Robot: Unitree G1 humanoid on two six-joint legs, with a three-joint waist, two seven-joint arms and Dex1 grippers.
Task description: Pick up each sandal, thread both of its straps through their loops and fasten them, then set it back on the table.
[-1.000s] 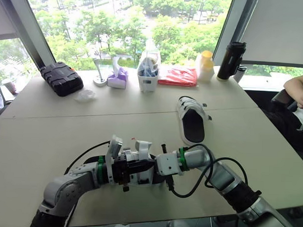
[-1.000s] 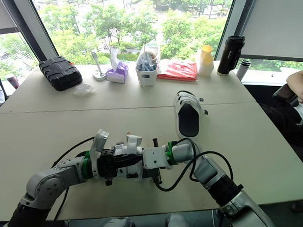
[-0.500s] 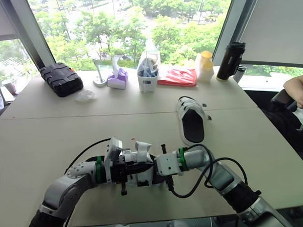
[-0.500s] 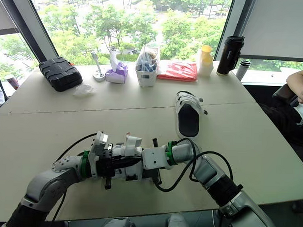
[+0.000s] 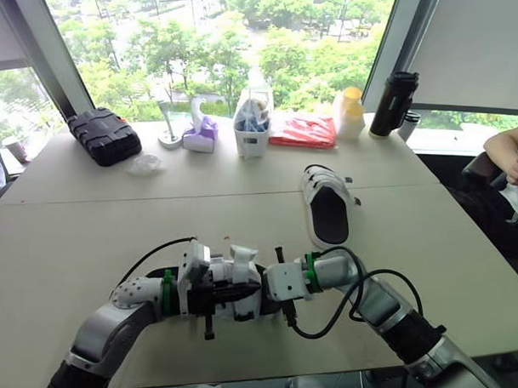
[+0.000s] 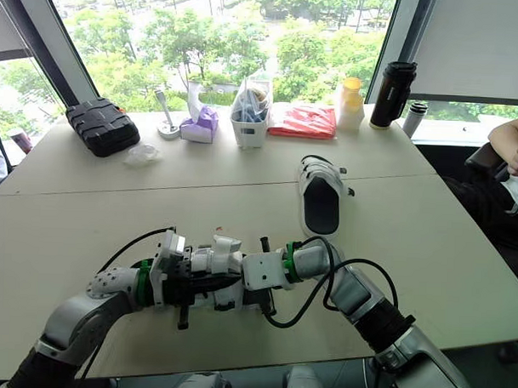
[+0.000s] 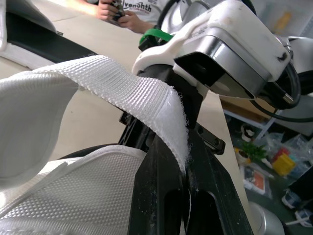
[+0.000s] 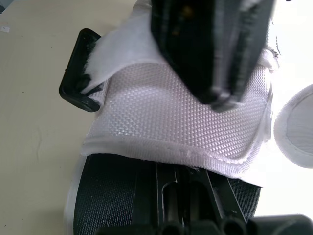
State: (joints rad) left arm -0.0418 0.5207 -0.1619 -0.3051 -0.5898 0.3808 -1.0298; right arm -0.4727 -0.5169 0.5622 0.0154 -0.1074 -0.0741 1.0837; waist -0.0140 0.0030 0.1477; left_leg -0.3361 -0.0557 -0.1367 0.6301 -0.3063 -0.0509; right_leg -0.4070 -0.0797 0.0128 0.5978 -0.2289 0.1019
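Left eye view gives me the layout: the surface carries both sandals, and my two pincers meet near its front edge. The second sandal lies flat, well beyond the right pincer, so it runs no risk yet. The near sandal sits between the pincers, its white mesh upper right under the left pincer.

The left pincer is clamped on the tip of a white strap, which arches up from the upper. I cannot tell whether the right pincer is gripping the sandal or only pressed against it.

My biggest worry is the sandal itself. If the right side has no real hold, any pull on the strap will drag or twist the whole shoe instead of feeding the strap.

Next is the pincers. They are nearly touching, so a careless wrist turn could knock one into the other.

Then the strap. I hold only its very end, so a tug could slip it free, or its fuzzy face could stick to the mesh early.

Smallest is what looks like the black loop beside the left pincer. A poor angle there would fold the tip against it.
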